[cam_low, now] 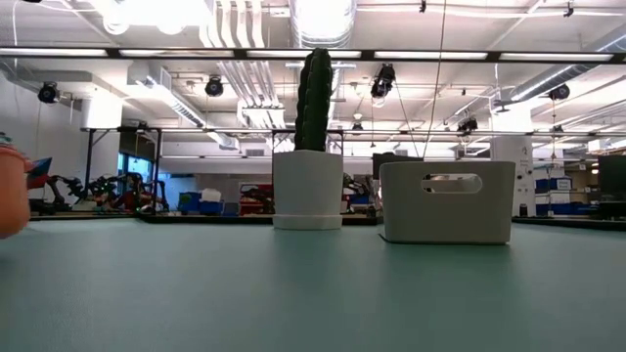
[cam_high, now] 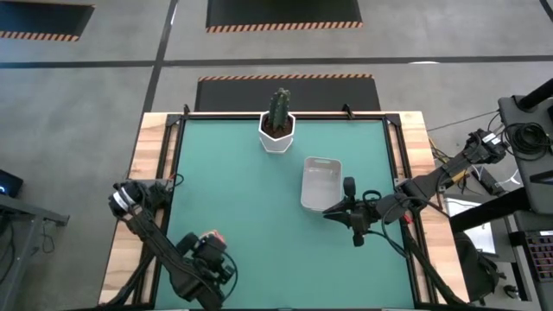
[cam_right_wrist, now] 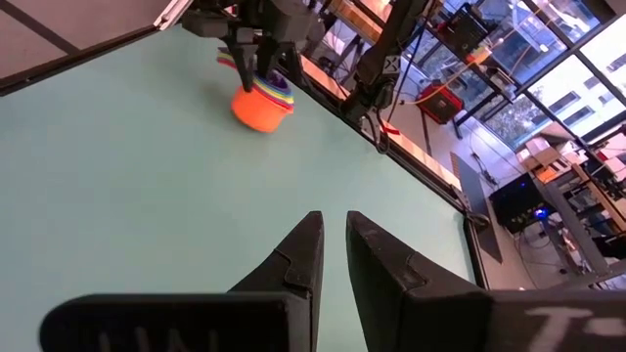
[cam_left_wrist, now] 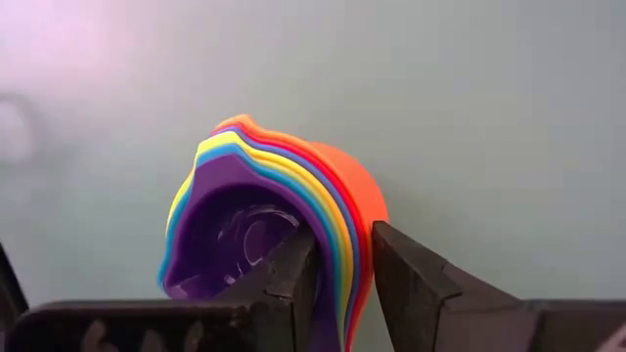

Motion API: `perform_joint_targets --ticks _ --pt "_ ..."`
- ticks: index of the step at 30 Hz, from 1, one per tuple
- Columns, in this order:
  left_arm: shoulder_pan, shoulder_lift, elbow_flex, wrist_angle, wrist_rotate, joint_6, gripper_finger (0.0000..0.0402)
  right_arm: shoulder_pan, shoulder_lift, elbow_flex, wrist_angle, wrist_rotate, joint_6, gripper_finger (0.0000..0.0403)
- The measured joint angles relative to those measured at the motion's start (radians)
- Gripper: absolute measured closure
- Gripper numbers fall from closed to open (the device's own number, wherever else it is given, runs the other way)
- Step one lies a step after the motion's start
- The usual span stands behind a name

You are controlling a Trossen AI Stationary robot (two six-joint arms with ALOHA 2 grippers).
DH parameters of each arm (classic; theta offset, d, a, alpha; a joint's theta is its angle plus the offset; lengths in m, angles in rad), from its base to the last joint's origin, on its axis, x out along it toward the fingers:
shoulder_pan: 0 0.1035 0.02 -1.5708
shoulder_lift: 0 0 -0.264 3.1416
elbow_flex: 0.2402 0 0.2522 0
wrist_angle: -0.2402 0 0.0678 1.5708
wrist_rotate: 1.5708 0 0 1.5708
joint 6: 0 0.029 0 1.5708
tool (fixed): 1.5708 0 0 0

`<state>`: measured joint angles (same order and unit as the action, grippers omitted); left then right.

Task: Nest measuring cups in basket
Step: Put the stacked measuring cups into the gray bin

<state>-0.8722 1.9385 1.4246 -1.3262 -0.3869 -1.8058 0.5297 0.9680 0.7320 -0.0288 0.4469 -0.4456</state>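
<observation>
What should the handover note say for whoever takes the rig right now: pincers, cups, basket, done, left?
Left pincer: shut on the rim of the nested stack of measuring cups, at the table's near-left corner; one finger inside, one outside.
Right pincer: nearly closed, holding nothing, beside the basket on its right side.
Cups: already nested, orange outermost, purple innermost. The wrist views show them clear of the mat.
Basket: right of the cactus pot, with no cups in it.
Done: nesting, and the grip on the stack.
Left: carry the stack across to the basket, set it inside, release.
</observation>
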Motion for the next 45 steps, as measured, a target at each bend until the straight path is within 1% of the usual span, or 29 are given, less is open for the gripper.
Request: perform_joint_targets --ticks 7,10,13,16,19,22,26,29,33,35,38,41,43,45 --pt "0.003 -0.001 -0.001 0.005 -0.098 0.039 0.0324 0.0 0.0 0.0 0.0 0.0 0.0 0.0365" --pt "0.004 -0.001 0.024 0.011 -0.178 0.125 0.0324 0.0 0.0 0.0 -0.002 0.0 -0.001 0.0365" --pt "0.02 -0.002 0.073 -0.001 -0.268 0.265 0.0324 0.0 0.0 0.0 -0.003 0.016 -0.002 0.0364" --pt "0.053 -0.003 0.126 -0.019 -0.309 0.396 0.0324 0.0 -0.001 0.0 -0.013 0.048 -0.001 0.0364" --pt "0.1 -0.003 0.18 -0.017 -0.342 0.538 0.0324 0.0 -0.01 0.0 -0.032 0.055 0.0 0.0365" --pt "0.152 -0.004 0.233 0.001 -0.4 0.738 0.0324 0.003 -0.043 0.0 -0.066 0.054 0.018 0.0365" --pt "0.233 -0.005 0.289 0.025 -0.487 1.024 0.0324 0.003 -0.118 0.0 -0.162 0.045 0.094 0.0365" --pt "0.305 -0.005 0.315 0.091 -0.512 1.239 0.0323 0.003 -0.175 0.0 -0.217 -0.011 0.148 0.0364" --pt "0.406 -0.005 0.316 0.295 -0.491 1.595 0.0323 0.003 -0.236 -0.01 -0.229 -0.119 0.177 0.0365" --pt "0.451 -0.005 0.316 0.398 -0.446 1.777 0.0323 0.003 -0.256 -0.021 -0.228 -0.169 0.181 0.0365" --pt "0.514 -0.005 0.316 0.523 -0.358 1.974 0.0323 0.003 -0.282 -0.036 -0.234 -0.234 0.177 0.0365" --pt "0.572 -0.005 0.316 0.602 -0.255 2.1 0.0323 0.003 -0.307 -0.041 -0.236 -0.286 0.183 0.0364" --pt "0.609 -0.005 0.316 0.645 -0.189 2.137 0.0323 0.003 -0.32 -0.043 -0.245 -0.308 0.195 0.0365" --pt "0.641 -0.001 0.316 0.68 -0.145 2.162 0.0323 0.003 -0.334 -0.046 -0.26 -0.328 0.208 0.0365"
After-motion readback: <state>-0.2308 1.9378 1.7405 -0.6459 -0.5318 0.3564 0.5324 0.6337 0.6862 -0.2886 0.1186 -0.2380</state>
